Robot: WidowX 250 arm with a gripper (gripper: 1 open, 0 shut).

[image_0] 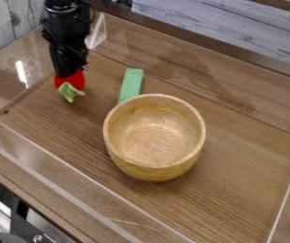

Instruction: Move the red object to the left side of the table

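Note:
The red object (68, 84), a small rounded toy fruit with a green leafy part at its lower end, sits at the tip of my black gripper (66, 76) over the far left part of the brown wood-grain table (59, 142). The gripper comes straight down from above and is shut on the fruit. I cannot tell whether the fruit touches the tabletop. Just to its right a flat green strip (133, 84) lies on the wood.
A large wooden bowl (155, 136) stands at the table's centre, right of the gripper. Clear acrylic walls (15, 71) edge the table on the left and at the front. A small clear bracket (97, 34) stands behind the gripper.

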